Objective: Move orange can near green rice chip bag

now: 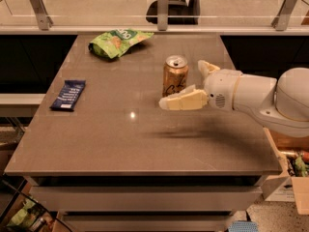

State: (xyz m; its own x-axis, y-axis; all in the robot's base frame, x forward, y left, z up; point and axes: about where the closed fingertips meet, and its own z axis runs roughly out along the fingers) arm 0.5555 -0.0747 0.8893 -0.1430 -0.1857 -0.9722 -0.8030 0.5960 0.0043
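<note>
Orange can [175, 76]: upright mid-bench [120, 144], tab top up, contents unseen. Hand [181, 82]: I see it spread open, one finger before the can, one behind. Green rice chip bag [116, 41]: far edge, left of centre, well apart. Blue bar [68, 94]: left edge.

The pincer [181, 84], fingers spread, hovers beside the upright orange can [175, 73].

Premises appeared to be an office or lab: glass partition [96, 6] on metal posts, office chair [170, 8] at upper centre, grey worktop [135, 144]. The gripper [181, 83] hung right of centre.
</note>
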